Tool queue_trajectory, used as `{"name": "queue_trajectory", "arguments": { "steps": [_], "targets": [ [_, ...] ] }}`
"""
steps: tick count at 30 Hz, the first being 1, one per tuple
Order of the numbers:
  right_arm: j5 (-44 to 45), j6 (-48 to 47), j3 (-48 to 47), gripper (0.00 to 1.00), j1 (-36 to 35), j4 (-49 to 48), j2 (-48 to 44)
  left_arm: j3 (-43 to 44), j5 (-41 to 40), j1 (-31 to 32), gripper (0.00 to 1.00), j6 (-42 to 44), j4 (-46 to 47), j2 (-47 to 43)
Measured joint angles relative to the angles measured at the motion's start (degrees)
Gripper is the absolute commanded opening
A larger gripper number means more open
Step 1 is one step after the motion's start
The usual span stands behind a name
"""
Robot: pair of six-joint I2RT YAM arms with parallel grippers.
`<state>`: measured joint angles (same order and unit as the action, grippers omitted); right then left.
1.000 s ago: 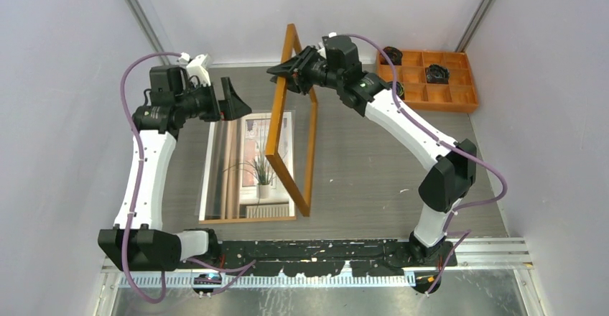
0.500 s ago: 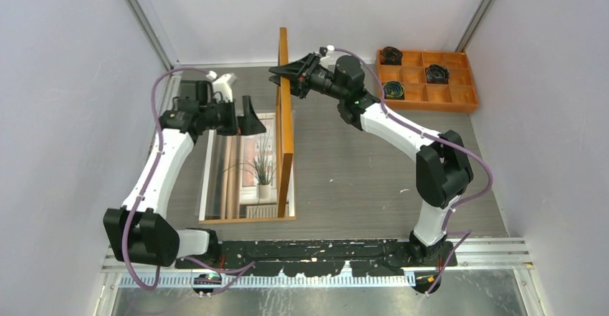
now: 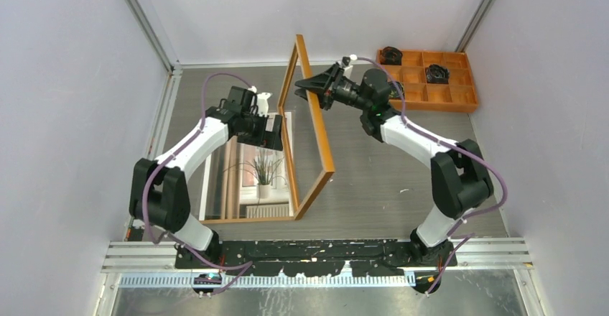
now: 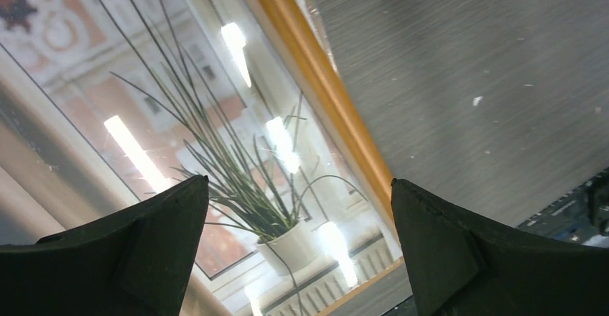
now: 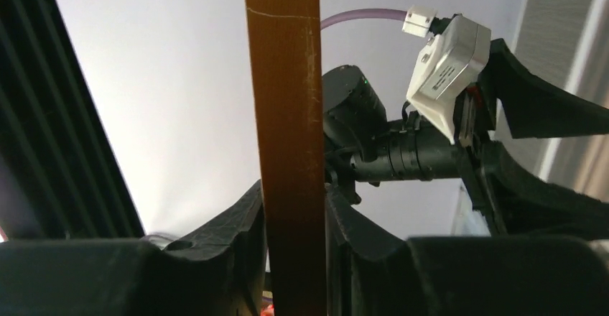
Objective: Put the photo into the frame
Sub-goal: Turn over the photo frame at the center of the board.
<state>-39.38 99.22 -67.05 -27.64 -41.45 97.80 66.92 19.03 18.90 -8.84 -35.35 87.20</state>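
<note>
Right arm pose: stretched from its base toward the far middle of the table [image 3: 373,179], wrist pointing left.
Right gripper [image 3: 307,85]: clamped on the frame [image 3: 324,140], one finger [image 5: 230,237] on each side of the far upper rail.
Frame: tipped up on one long edge, leaning right, lower rail down on the table beside the photo [image 3: 251,165].
Left arm pose: bent sharply at the elbow, forearm angled toward the centre, wrist low over the table.
Left gripper [image 3: 276,131]: spread wide, holding nothing, hovering over the far right part of the photo, close to the frame's lower rail.
Photo: flat on the table left of the raised frame; in the left wrist view, seen between the two fingers [image 4: 143,251], with an orange rail [image 4: 323,100] running along its right edge.
Contact of left fingers with the photo: none.
</note>
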Motion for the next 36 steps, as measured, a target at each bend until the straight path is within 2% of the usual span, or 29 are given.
{"name": "queue_trajectory", "arguments": {
  "steps": [3, 7, 13, 19, 29, 33, 36],
  "targets": [
    [-1.25, -6.12, 1.18, 0.44, 2.12, 8.81, -4.13, 0.0, -2.29, 0.02, 0.98, 1.73, -0.04, 2.69],
    [0.04, -20.52, 0.26, 0.44, 5.42, 27.89, -9.51, 0.0, -4.92, 0.02, 0.96, 4.07, 0.09, 4.04],
    [3.76, -36.76, -0.17, 0.35, 7.98, 48.92, -12.98, -1.44, -10.54, 0.02, 0.95, 8.61, 3.21, 5.29],
    [7.89, -45.51, 0.46, 0.17, 8.52, 60.43, -13.03, -3.08, -15.47, 0.02, 0.94, 12.76, 4.9, 8.63],
    [17.46, -55.84, 0.5, 0.1, 8.48, 72.0, -13.35, -3.37, -16.85, -0.07, 0.96, 15.45, 4.68, 8.72],
    [22.99, -59.06, 1.53, 0.03, 8.09, 74.95, -16.57, -1.95, -14.91, -0.26, 0.98, 15.5, 3.67, 8.0],
    [27.21, -61.72, 5.2, 0.02, 7.96, 74.36, -21.03, -0.02, -13.49, -0.7, 1.0, 15.69, 2.51, 6.47]
  ]
}}
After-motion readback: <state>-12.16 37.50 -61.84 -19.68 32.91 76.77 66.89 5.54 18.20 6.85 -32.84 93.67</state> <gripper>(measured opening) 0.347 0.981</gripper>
